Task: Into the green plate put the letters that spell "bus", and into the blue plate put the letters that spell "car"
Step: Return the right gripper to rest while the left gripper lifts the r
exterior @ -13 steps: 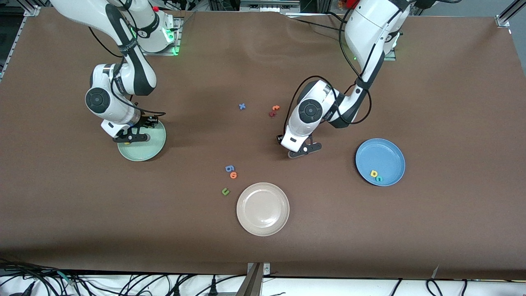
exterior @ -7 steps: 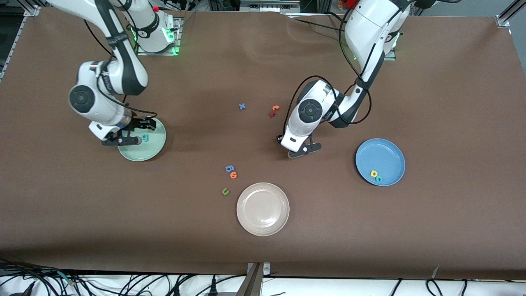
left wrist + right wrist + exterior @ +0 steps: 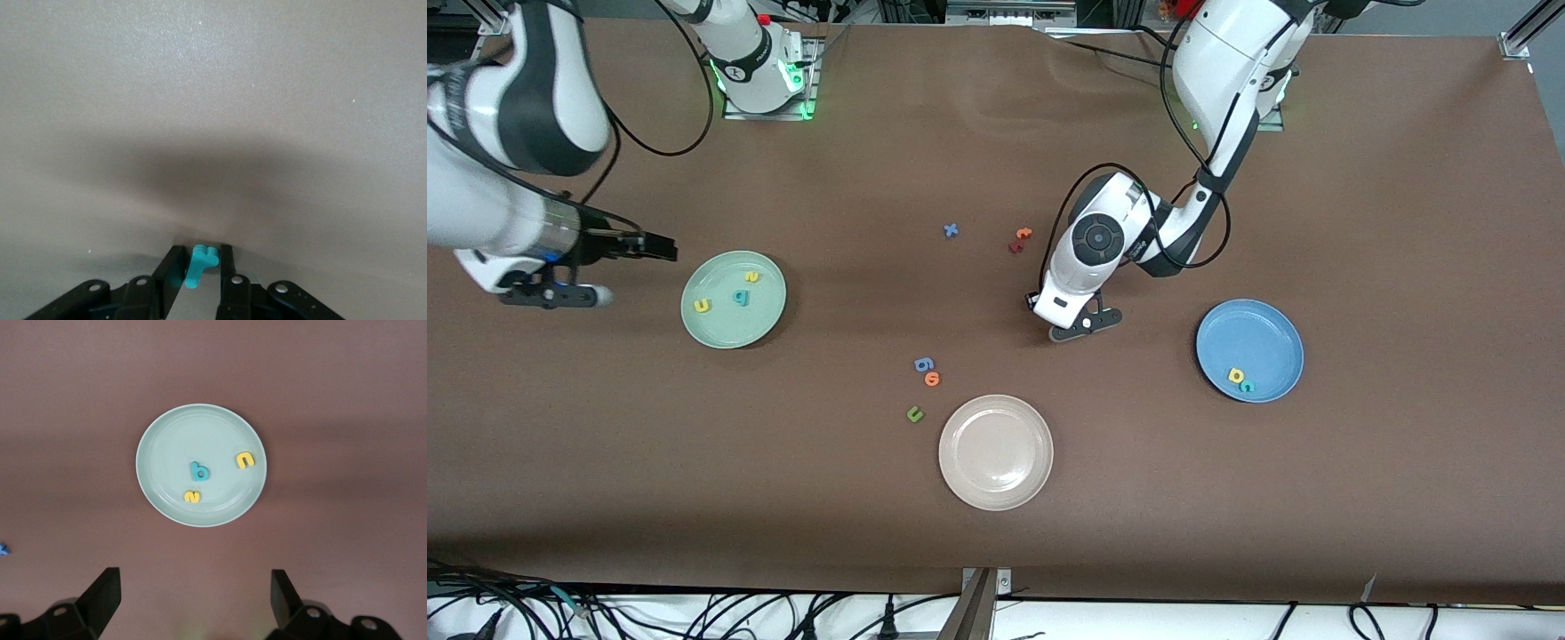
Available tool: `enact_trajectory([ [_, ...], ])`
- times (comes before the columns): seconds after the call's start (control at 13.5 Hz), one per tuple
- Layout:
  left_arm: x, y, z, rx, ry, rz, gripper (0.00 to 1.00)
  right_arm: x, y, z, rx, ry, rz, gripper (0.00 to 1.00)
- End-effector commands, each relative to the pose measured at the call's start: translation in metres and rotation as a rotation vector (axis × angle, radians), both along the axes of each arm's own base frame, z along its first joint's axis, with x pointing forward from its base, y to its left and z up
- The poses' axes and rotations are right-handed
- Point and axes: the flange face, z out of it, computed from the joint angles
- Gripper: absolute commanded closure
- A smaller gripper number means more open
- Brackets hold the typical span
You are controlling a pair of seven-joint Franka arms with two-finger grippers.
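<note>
Left gripper closing on teal "r" low at table, blue plate well apart; right gripper wide, empty; slip risk on thin foam.

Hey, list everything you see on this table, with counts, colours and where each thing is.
table: one, brown.
green plate: one, mint, toward the right arm's end.
teal b, yellow u, yellow s: in the green plate.
blue plate: one, toward the left arm's end.
yellow a, teal c: in the blue plate.
cream plate: one, nearest the front camera.
stray letters: six, mid-table; blue x, orange t, red t, blue g, orange o, green u.
teal r: one, between the left pincer's fingers.
left pincer: down at the table, closing on teal r.
right pincer: open, beside the green plate.
</note>
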Motion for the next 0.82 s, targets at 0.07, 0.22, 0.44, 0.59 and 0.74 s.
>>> enact_trajectory([
  [0.07, -0.001, -0.003, -0.004, -0.006, 0.006, 0.009, 0.89, 0.009, -0.02, 0.062, -0.021, -0.021, -0.024, 0.0],
  [0.22, -0.001, -0.003, -0.004, -0.006, 0.005, 0.005, 0.99, 0.01, -0.022, 0.079, -0.04, -0.038, -0.019, 0.0],
  [0.44, 0.0, -0.003, -0.004, -0.003, 0.005, -0.007, 0.99, 0.004, -0.019, 0.088, -0.04, 0.003, -0.018, 0.0],
  [0.59, 0.009, 0.0, 0.008, 0.008, 0.002, -0.046, 0.99, 0.007, -0.014, 0.089, -0.048, -0.013, -0.008, 0.0],
  [0.74, 0.024, 0.023, 0.015, 0.051, -0.002, -0.121, 0.99, 0.008, -0.014, 0.089, -0.07, -0.017, -0.001, 0.0],
])
